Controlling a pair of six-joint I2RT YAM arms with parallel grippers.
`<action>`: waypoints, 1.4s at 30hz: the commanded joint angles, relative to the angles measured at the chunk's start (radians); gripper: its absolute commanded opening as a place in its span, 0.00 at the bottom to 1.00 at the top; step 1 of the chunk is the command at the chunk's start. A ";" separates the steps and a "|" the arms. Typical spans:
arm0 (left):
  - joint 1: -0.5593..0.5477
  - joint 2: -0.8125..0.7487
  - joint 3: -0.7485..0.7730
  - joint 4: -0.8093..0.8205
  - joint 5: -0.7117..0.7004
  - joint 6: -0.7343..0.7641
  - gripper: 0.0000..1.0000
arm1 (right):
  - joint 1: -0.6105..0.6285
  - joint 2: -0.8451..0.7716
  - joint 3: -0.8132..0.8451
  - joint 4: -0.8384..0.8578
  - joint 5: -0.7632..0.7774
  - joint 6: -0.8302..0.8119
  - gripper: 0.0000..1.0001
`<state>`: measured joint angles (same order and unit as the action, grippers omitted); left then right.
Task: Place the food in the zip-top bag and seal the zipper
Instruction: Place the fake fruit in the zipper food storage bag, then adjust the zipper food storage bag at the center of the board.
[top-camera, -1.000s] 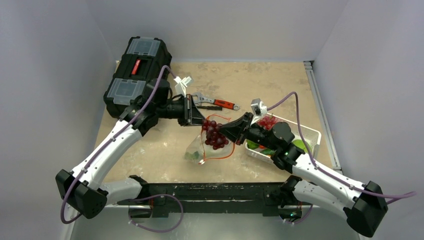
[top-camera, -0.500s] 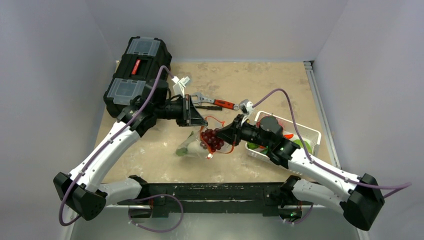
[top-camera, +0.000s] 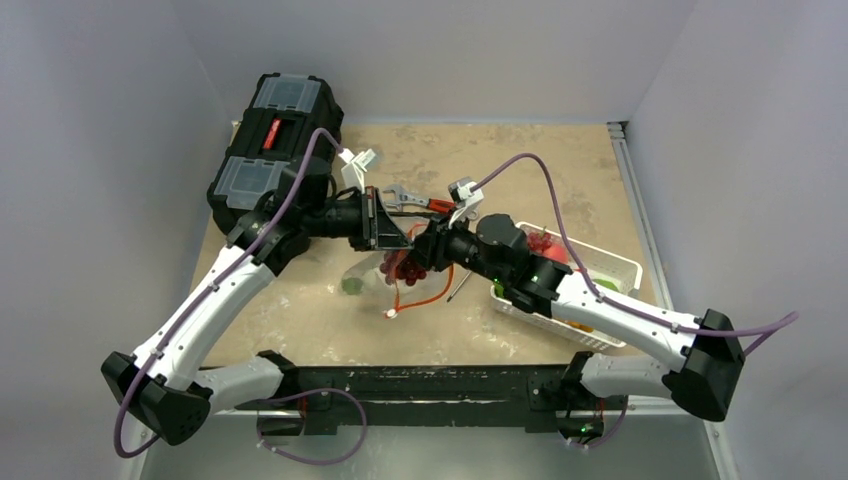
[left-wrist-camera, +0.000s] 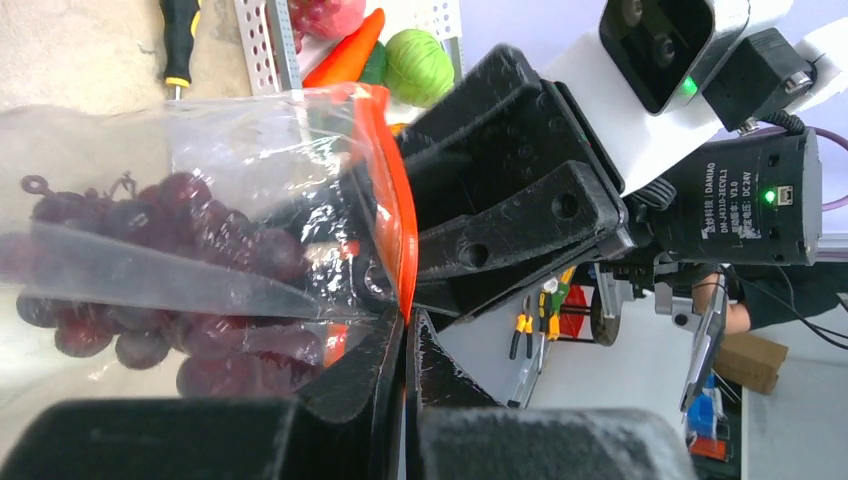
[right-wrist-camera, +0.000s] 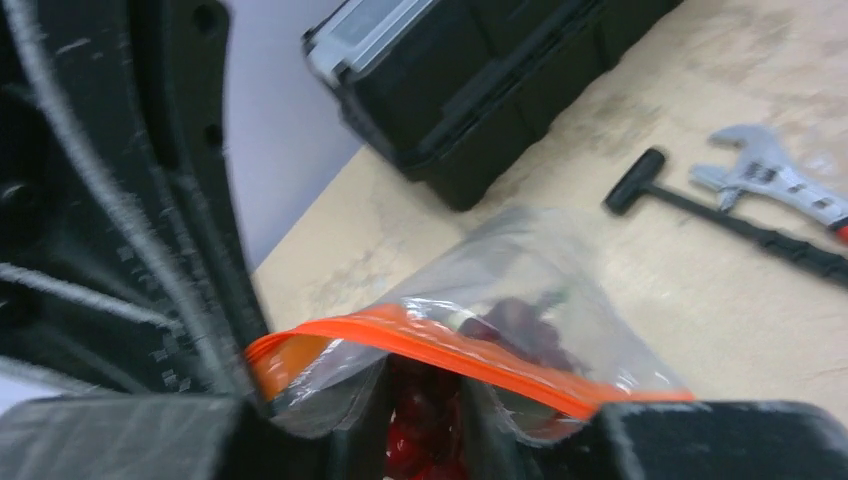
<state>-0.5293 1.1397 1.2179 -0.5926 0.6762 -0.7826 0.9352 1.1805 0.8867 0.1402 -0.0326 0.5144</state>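
Left gripper (left-wrist-camera: 405, 335) level, tight on the zipper (left-wrist-camera: 398, 215); right gripper (right-wrist-camera: 425, 410) nose-to-nose opposite, grip unclear.

Top view: your right arm (top-camera: 600, 310) covers much of the basket (top-camera: 625, 265); the zipper slider (top-camera: 390, 314) is too small to make out. Right wrist view: grapes (right-wrist-camera: 415, 440) blurred, cut off by the lower edge.

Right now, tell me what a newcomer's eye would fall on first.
The clear zip-top bag at mid-table, dark red grapes bunched inside it. The left claw pinches its orange zipper while the right claw noses into its mouth. At the far left corner sits a big black toolbox.
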 joint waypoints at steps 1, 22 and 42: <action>0.003 -0.050 0.035 -0.004 -0.043 -0.006 0.00 | 0.008 0.021 0.079 -0.016 0.220 0.078 0.40; 0.004 -0.172 -0.132 0.073 -0.219 -0.078 0.00 | 0.011 -0.168 0.089 -0.594 0.200 0.170 0.77; 0.004 -0.209 -0.138 0.043 -0.194 -0.065 0.00 | 0.011 -0.074 -0.157 -0.214 0.172 0.304 0.48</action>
<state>-0.5293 0.9592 1.0691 -0.6079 0.4500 -0.8379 0.9436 1.0920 0.7322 -0.1822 0.1448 0.7856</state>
